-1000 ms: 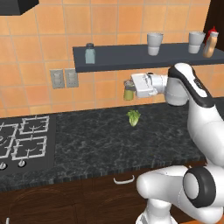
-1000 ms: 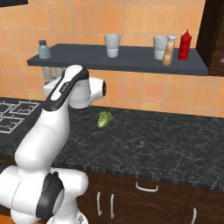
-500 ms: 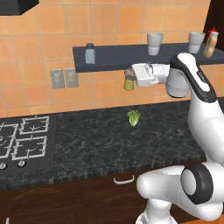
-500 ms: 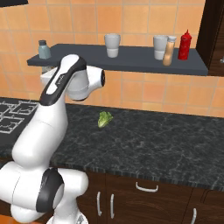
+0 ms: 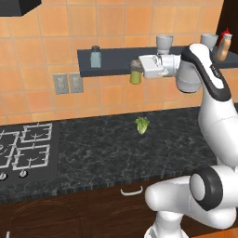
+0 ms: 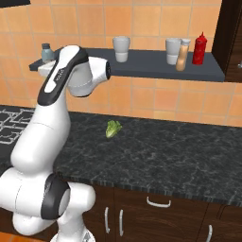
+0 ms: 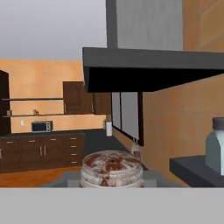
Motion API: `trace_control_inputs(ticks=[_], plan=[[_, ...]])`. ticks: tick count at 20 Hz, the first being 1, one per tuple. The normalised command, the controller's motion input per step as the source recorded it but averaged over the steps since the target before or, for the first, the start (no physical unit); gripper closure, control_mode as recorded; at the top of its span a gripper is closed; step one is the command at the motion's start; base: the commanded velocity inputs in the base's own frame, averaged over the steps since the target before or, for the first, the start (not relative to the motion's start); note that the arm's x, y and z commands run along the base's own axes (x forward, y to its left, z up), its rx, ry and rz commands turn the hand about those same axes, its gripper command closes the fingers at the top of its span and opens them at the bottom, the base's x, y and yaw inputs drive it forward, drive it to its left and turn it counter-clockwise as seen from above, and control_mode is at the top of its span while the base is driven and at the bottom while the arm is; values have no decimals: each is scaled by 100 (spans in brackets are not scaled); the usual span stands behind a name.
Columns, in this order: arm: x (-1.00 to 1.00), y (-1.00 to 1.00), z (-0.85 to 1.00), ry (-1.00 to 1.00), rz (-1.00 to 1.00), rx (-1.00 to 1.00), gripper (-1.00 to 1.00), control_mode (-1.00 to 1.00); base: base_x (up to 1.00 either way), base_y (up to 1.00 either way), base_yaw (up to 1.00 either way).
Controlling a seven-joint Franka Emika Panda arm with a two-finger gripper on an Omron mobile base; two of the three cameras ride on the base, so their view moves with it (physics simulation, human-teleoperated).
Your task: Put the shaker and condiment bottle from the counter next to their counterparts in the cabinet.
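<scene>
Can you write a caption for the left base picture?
Gripper carries the shaker up beside the cabinet.

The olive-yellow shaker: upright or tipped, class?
Upright. The shaker hangs vertical in the gripper below the cabinet edge, its cap on top.

Olive shaker [image 5: 135,74] hanging in the gripper [image 5: 139,69] just before the cabinet [image 5: 116,62] edge, open shelf stretching leftward to the grey-blue shaker [image 5: 95,56], white cup [image 5: 164,44] standing close on the right, counter [image 5: 102,148] lying open below
</scene>
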Motion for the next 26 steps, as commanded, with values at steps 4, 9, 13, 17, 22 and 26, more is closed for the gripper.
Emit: trace_control_inputs(ticks=[4, 9, 13, 17, 22, 26], plan=[[50, 36, 22, -5, 0, -5, 100, -100, 0, 0, 0], [56, 19, 17, 0, 0, 0, 100, -100, 0, 0, 0], [49, 11, 20, 0, 0, 0, 100, -100, 0, 0, 0], [43, 2, 1, -1, 0, 0, 100, -100, 0, 0, 0], [25, 0, -14, -7, 0, 0, 100, -100, 0, 0, 0], [9, 2, -20, -11, 0, 0, 100, -100, 0, 0, 0]])
